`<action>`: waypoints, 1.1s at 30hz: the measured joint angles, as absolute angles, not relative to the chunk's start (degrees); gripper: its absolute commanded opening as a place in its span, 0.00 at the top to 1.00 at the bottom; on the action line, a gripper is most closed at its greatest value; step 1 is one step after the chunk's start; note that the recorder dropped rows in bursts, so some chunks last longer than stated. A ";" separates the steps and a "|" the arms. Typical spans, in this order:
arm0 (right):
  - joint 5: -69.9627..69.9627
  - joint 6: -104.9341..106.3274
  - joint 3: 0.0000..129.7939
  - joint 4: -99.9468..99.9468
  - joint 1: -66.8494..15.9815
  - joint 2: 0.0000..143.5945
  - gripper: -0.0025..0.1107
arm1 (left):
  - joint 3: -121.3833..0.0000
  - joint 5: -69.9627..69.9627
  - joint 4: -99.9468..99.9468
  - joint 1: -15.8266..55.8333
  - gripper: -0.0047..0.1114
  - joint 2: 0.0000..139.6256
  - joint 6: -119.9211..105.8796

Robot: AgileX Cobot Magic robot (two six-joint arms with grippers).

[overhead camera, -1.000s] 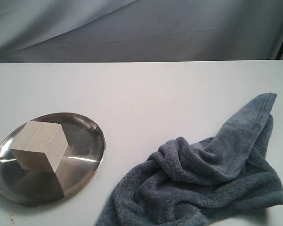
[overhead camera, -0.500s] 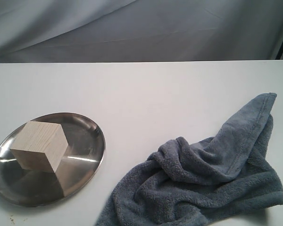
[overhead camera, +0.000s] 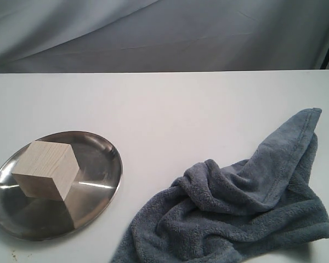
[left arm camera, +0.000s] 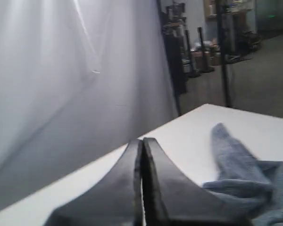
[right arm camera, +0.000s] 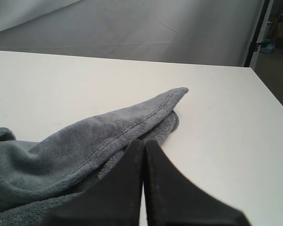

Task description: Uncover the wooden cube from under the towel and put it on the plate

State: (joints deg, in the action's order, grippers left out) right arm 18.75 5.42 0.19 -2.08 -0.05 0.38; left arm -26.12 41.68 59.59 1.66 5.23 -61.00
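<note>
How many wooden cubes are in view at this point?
1. The wooden cube sits on the plate, at the exterior view's left, apart from the crumpled towel on the right. The towel's folds could hide another.

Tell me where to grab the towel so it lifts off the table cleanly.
Take the towel by its pointed far corner, coming down from above on the right side. That corner lies thin and stretched out, clear of the bunched folds, with a hemmed edge to pinch. The middle is a thick crumpled heap that would probably bulge out of the jaws.
</note>
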 measured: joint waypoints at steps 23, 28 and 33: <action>18.75 5.42 0.19 -2.08 -0.05 0.38 0.98 | -6.23 3.92 46.36 1.66 0.96 1.78 -42.58; 18.75 5.42 0.19 -2.08 -0.05 0.38 0.98 | -6.20 4.38 46.71 1.66 0.96 1.78 -42.58; 18.75 5.42 0.19 -2.08 -0.05 0.38 0.98 | -6.20 4.38 46.71 1.66 0.96 1.78 -42.58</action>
State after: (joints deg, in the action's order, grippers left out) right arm 18.75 5.42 0.19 -2.08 -0.05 0.38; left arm -6.20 4.38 46.71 1.66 1.78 -42.58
